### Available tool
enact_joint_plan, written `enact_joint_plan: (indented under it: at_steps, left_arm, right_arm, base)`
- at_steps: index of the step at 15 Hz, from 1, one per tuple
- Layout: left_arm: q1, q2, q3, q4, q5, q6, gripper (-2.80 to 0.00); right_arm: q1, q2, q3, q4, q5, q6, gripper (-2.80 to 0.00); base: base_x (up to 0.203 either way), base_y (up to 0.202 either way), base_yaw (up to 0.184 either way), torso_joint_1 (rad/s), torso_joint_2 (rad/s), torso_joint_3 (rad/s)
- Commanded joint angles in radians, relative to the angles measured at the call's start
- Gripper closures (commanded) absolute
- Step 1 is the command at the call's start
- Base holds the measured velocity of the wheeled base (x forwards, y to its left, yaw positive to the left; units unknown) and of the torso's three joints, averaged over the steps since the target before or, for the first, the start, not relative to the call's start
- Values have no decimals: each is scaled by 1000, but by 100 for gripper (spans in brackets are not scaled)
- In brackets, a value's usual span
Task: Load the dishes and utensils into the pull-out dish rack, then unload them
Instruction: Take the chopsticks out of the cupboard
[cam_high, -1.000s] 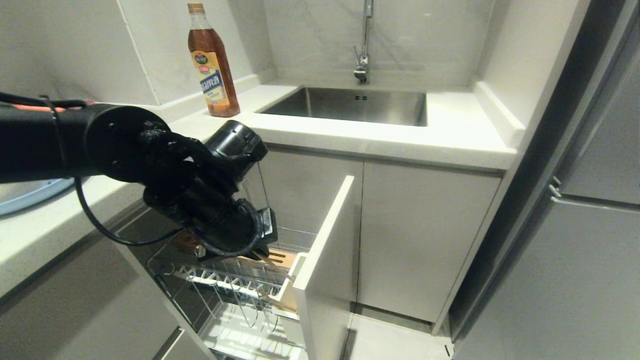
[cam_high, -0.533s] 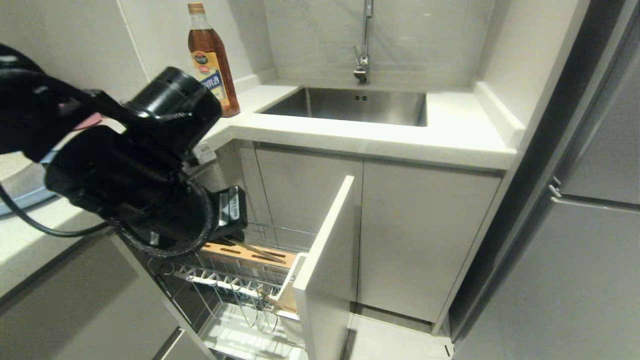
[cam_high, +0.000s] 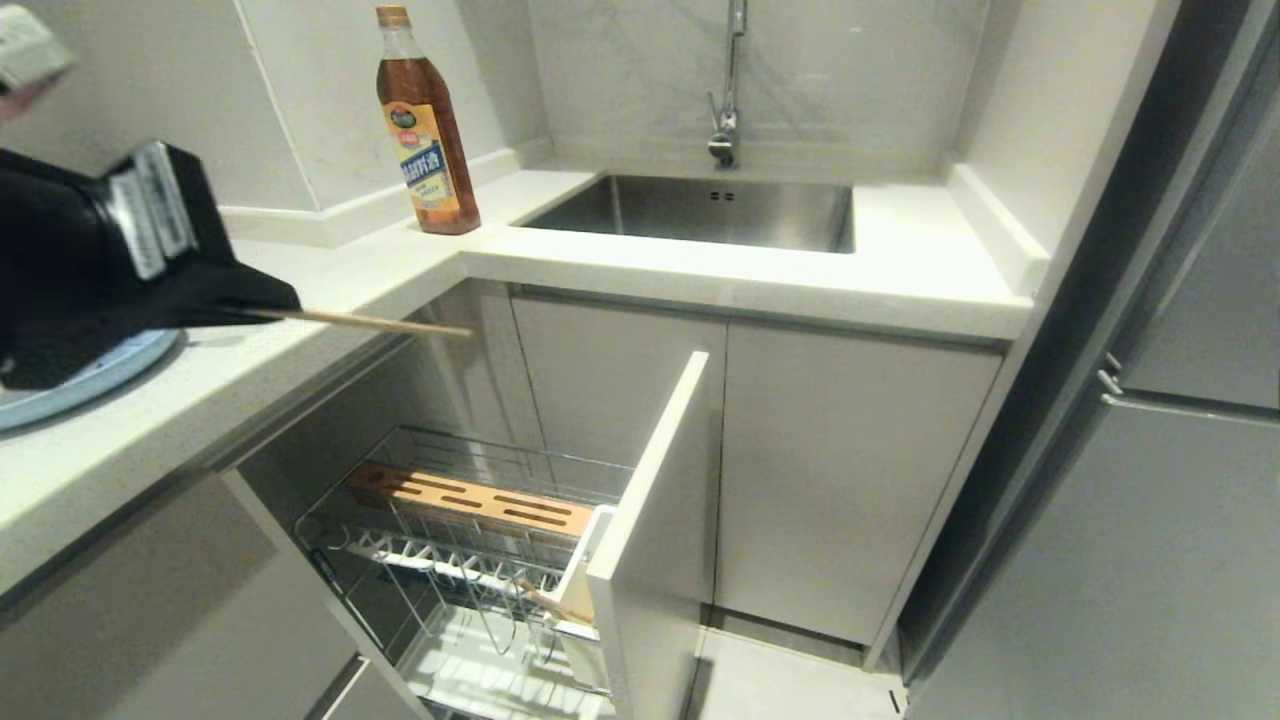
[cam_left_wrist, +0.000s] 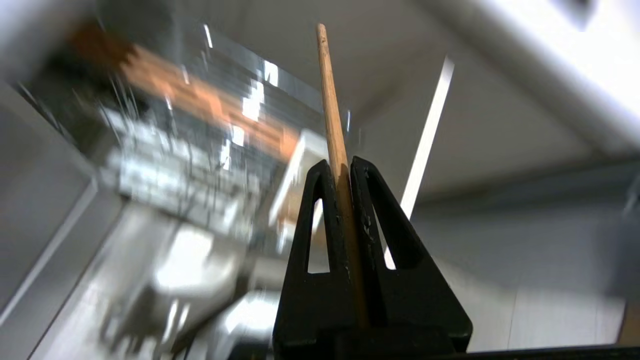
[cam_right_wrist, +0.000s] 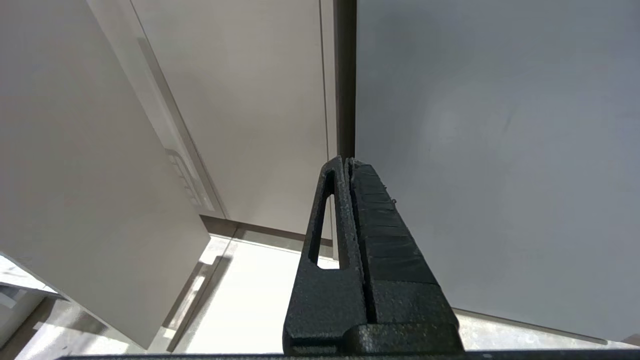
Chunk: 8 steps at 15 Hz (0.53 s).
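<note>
- A white L-shaped kitchen counter (cam_high: 700, 270) runs across the upper half of the head view, with a steel sink (cam_high: 700, 210) at top centre and a tall amber bottle (cam_high: 422, 125) beside it.
- The pull-out chrome wire dish rack (cam_high: 470, 560) stands open at lower centre, its slotted light-wood strip (cam_high: 480, 500) along the back and its white front panel (cam_high: 650, 500) to the right.
- The left gripper (cam_high: 270, 305), at the left edge above the counter, is clamped on 1 thin light wooden chopstick (cam_high: 380, 322).
- The chopstick lies nearly level, long axis left-to-right, free tip pointing right past the counter edge.
- A light-blue plate (cam_high: 70, 385) rests on the counter at far left.
- The right gripper (cam_right_wrist: 350, 165) hangs near grey cabinet doors, fingers pressed together and empty.
</note>
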<state>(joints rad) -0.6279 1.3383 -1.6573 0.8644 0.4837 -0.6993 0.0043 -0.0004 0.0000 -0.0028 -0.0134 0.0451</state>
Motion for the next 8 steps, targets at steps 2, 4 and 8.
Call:
enact_joint_plan:
  at_steps: [2, 4, 8]
  left_arm:
    - [46, -107, -20, -88, 103, 32, 0]
    - [137, -138, -22, -177, 128, 82, 0]
    - [498, -162, -5, -298, 130, 156, 0]
  right_arm:
    - [0, 0, 0, 0, 0, 0, 0]
    - [0, 0, 0, 0, 0, 0, 0]
    - [0, 0, 0, 0, 0, 0, 0]
  base:
    - [0, 0, 0, 0, 0, 0]
    - [0, 0, 0, 0, 0, 0]
    - [0, 0, 0, 0, 0, 0]
